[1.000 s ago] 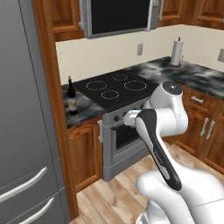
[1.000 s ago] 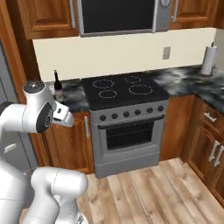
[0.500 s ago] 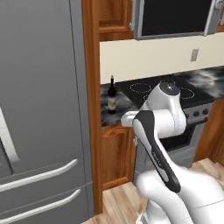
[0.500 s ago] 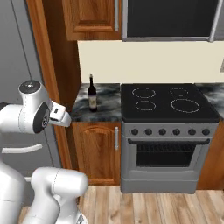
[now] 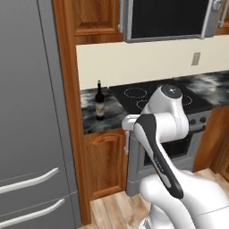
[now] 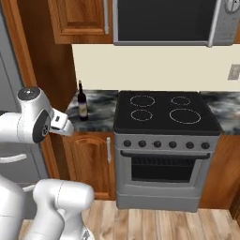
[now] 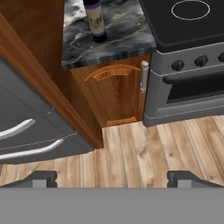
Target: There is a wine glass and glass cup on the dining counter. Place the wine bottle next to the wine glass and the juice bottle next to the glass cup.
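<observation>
One wine bottle stands upright on a short stretch of black-and-grey marbled counter, left of centre in the left base view, with the black stove just beside that counter on its right and a tall reddish-brown wooden panel close on its left. In the hand view its lower body and pale label sit at the top edge, left of centre, set back from the counter's front lip. The gripper hangs over the plank floor with its two dark tips far apart at the bottom corners, wide open and holding nothing. As glass, the bottle is likely rigid, smooth, fairly heavy and breakable, and, being tall on a small base, easy to tip with a sideways knock. The straight body at or just above the label looks the safest place to clamp; the narrow neck would give less control. Room is tight toward the wooden panel on the left, freer toward the stove side and from the front. Above, the upper cabinet limits a high lift.
</observation>
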